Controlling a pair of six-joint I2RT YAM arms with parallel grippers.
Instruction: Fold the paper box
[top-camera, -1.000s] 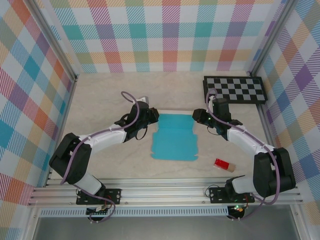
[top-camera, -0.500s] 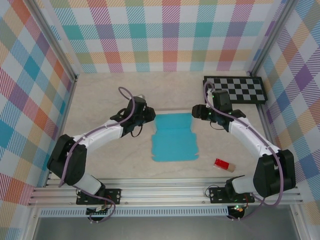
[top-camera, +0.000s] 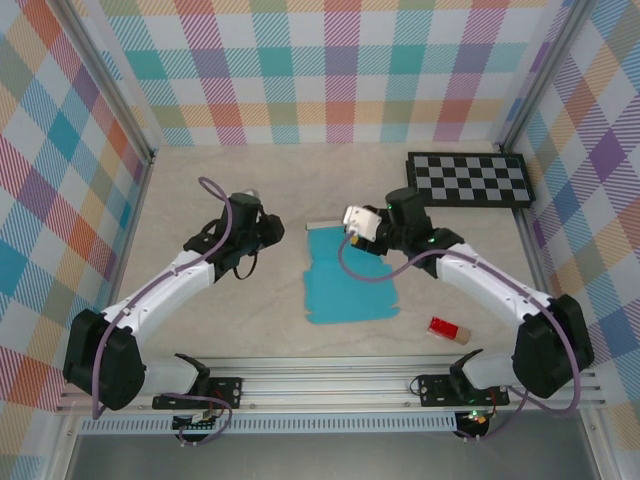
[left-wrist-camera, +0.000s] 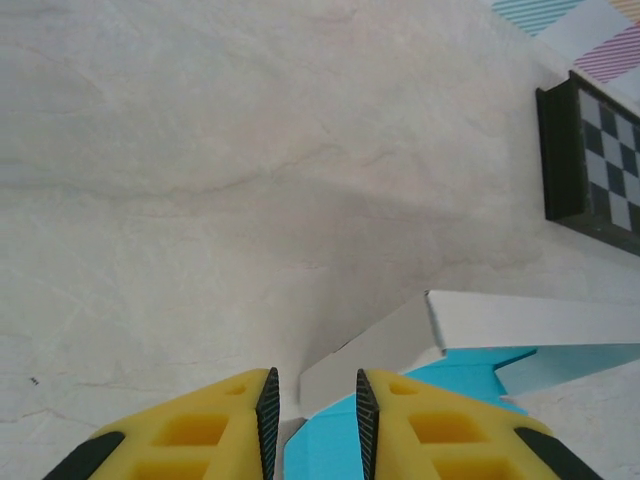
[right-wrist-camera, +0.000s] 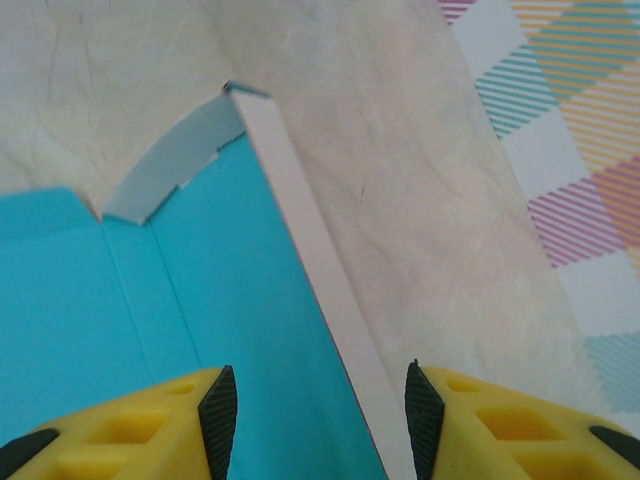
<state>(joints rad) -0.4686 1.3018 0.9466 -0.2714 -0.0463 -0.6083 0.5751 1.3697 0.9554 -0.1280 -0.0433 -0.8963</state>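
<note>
Teal paper box (top-camera: 350, 285) lying mid-table, its white far flap (right-wrist-camera: 290, 200) upright, right gripper (right-wrist-camera: 314, 400) half-spread astride that flap, left gripper (left-wrist-camera: 317, 400) narrowly parted, gripping nothing, beside the box's far-left corner.

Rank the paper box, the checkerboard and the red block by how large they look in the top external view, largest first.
1. paper box
2. checkerboard, only somewhat smaller
3. red block, by far the smallest

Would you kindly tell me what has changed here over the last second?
The left pincer opened, let go of the thin teal card cut-out at its far-left corner and drew back leftward. The right pincer, open, swung left over the card's far edge. The card, small red block and black-and-white checkerboard stayed put.
</note>
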